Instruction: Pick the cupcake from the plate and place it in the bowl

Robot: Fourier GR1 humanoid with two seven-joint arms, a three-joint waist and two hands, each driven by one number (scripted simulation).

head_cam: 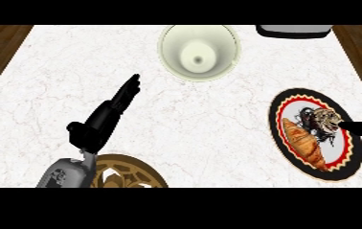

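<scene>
Overhead, a white marble counter [212, 127] with brown wood at its left and right edges. Near the top centre, a pale cream bowl [198, 52], seen from above, nothing visible inside. Right of the bowl, at the top edge, part of a dark object with a light band [293, 30], cut off by the view. At the right side, a plate [311, 134] with a black rim, a red ring and a light middle. On that plate, a golden croissant [305, 143] lying lengthwise, and just beside it, toward the top right, the cupcake [317, 121], dark with pale patches, touching or nearly touching the croissant. At the far right edge, over the plate beside the cupcake, a small black tip of the right hand [351, 126]; finger position impossible to tell. At lower left, the left hand [99, 122] on a grey forearm, fingers straight and pressed together, pointing up and right toward the bowl, holding nothing, well apart from the plate. Below it, at the bottom edge, part of a brown patterned round dish [130, 173].
</scene>
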